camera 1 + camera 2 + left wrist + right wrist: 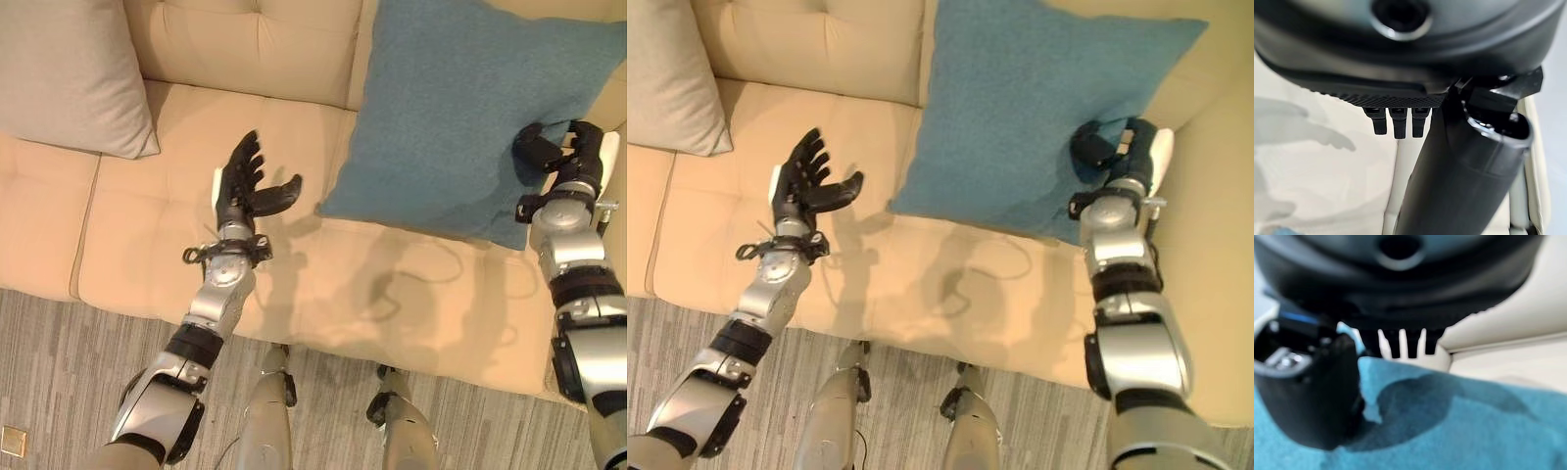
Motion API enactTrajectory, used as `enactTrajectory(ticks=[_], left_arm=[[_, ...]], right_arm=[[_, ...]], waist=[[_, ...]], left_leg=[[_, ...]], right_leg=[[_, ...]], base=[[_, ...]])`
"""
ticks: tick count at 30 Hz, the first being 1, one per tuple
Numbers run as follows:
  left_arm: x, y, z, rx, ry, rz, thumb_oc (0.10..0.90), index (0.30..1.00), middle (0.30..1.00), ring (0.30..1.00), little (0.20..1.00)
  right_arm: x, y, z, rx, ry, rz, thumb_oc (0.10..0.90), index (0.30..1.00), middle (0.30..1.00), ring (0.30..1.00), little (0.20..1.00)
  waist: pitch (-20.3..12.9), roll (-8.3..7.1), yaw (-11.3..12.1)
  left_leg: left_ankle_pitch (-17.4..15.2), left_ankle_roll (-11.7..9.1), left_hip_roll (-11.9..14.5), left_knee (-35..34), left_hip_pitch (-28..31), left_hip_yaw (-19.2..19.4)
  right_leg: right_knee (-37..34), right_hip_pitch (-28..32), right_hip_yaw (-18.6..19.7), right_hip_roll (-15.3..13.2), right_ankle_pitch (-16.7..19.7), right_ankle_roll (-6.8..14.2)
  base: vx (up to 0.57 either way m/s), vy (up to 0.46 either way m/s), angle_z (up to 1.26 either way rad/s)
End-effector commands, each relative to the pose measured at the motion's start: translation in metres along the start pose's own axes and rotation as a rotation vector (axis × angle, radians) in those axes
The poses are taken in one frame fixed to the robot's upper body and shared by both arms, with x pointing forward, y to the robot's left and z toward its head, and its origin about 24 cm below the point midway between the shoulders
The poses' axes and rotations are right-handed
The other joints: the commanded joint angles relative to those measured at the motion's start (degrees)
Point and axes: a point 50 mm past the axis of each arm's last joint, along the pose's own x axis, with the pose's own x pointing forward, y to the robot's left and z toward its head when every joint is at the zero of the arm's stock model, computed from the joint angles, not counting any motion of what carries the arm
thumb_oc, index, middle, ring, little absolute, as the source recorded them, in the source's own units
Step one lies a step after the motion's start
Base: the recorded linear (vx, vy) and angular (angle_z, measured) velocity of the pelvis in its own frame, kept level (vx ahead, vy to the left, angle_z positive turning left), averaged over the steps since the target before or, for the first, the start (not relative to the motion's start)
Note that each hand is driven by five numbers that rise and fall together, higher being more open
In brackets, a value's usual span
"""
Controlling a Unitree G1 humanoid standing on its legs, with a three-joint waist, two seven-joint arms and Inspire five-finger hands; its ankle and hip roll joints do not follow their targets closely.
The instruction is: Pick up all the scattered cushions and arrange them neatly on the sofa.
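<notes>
A teal blue cushion (451,108) leans upright against the backrest on the right part of the cream sofa (323,284). My right hand (573,157) grips its lower right edge. In the right wrist view the thumb (1317,391) presses into the blue fabric (1474,431) while the fingers (1400,345) reach behind the edge. A pale grey cushion (69,69) rests against the backrest at the far left. Between the two cushions my left hand (240,186) hovers open and empty over the seat, its fingers (1396,122) straight.
The sofa's front edge runs across the lower part of the eye views, with striped grey carpet (59,372) below it. Bare seat lies between the two cushions. A small square plate (12,441) sits in the floor at the lower left.
</notes>
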Motion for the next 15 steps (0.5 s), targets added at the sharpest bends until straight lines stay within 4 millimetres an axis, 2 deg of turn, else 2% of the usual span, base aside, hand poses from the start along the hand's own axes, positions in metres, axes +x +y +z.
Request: enactTrajectory(ticks=[1,2,6,11,15], left_arm=[[-0.016,0.000,0.011,-0.018,-0.115,-0.075,0.800,0.900,0.900,0.900,0.900],[-0.020,0.006,0.006,-0.018,-0.100,-0.070,0.800,0.900,0.900,0.900,0.900],[-0.032,0.019,-0.005,-0.005,-0.059,-0.067,0.800,0.900,0.900,0.900,0.900],[-0.040,0.027,-0.017,0.009,-0.009,-0.057,0.800,0.900,0.900,0.900,0.900],[-0.048,0.037,-0.031,0.000,0.043,-0.004,0.800,0.900,0.900,0.900,0.900]], right_arm=[[-0.006,-0.033,0.037,-0.019,-0.295,-0.136,0.800,0.900,0.900,0.900,0.900],[-0.008,-0.034,0.026,-0.025,-0.269,-0.133,0.800,0.900,0.900,0.900,0.900],[-0.009,-0.041,0.007,-0.091,-0.221,-0.133,0.800,0.900,0.900,0.900,0.900],[-0.003,-0.051,0.004,-0.108,-0.191,-0.166,0.800,0.900,0.900,0.900,0.900],[-0.008,-0.050,0.001,-0.019,-0.187,-0.220,0.800,0.900,0.900,0.900,0.900]], waist=[[-7.9,-0.96,1.5],[-8.0,-0.98,1.6],[-8.1,-1.06,1.8],[-8.0,-0.86,2.2],[-8.4,-0.50,2.0]], left_leg=[[-10.3,-1.1,1.1,4.8,2.3,0.9],[-10.5,-1.1,1.1,5.0,2.6,0.9],[-10.9,-0.9,1.2,5.9,2.9,0.8],[-11.0,-0.6,1.4,6.6,2.7,0.5],[-10.7,-0.6,1.5,6.1,3.0,0.3]], right_leg=[[6.5,3.1,2.8,-4.2,-10.6,5.7],[6.8,3.3,2.9,-4.2,-10.9,5.6],[7.6,3.6,3.2,-4.2,-11.5,5.3],[8.6,3.1,3.5,-4.1,-12.0,4.9],[8.9,2.9,3.9,-3.8,-12.4,4.7]], base=[[0.05,-0.023,0.01],[0.03,-0.022,0.02],[0.01,-0.008,0.02],[-0.01,-0.007,-0.03],[0.00,0.000,0.00]])
